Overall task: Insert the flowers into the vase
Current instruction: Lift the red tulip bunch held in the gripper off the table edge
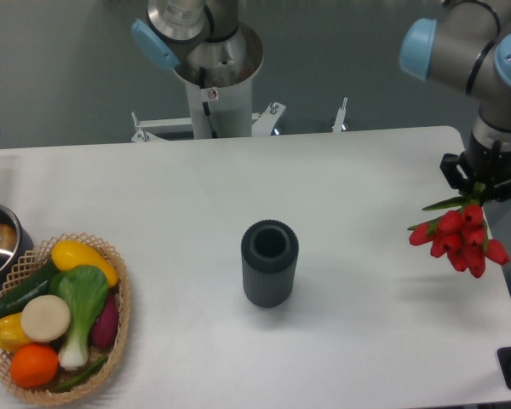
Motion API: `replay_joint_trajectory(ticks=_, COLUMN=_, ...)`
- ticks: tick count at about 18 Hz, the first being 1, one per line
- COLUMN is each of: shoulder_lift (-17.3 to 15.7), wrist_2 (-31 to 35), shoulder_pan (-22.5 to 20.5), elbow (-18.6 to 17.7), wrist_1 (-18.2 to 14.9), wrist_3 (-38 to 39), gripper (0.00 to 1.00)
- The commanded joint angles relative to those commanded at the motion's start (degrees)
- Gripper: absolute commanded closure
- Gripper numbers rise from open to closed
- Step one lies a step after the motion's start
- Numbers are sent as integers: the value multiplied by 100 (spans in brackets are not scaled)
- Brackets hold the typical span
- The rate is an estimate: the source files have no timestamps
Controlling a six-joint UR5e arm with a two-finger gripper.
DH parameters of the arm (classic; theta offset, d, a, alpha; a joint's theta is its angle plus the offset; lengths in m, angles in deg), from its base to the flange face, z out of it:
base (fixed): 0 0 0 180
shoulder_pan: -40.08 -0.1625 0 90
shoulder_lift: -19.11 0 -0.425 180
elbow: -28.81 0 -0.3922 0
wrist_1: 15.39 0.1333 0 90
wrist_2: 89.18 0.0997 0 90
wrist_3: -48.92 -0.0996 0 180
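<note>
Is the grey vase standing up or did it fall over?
Standing up. The vase sits on its base on the table, round mouth facing upward.

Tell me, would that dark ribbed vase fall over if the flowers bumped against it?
Possibly. The vase stands upright and is taller than it is wide, so a sideways knock near its rim could tip it. Being round, it would probably roll once down. Its ribbed wall likely gives some grip. The flowers hanging from the gripper look soft, so a light brush may only nudge it.
</note>
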Motion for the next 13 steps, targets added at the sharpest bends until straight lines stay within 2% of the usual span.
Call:
replay_joint_trajectory(ticks=3, shoulder_lift=-52, wrist_2=-35, shoulder_pan=53, elbow=0, wrist_1=-9, wrist_3=0, gripper=100)
replay_joint_trajectory(ticks=7, shoulder_lift=-254, wrist_2=-439, shoulder_pan=44, elbow=-17, wrist_1=-149, wrist_3=61, gripper=100)
replay_joint_trajectory(ticks=13, shoulder_lift=-430, wrist_2=-1422, shoulder_pan=184, elbow=-35, wrist_1=-149, wrist_3=492, gripper=100)
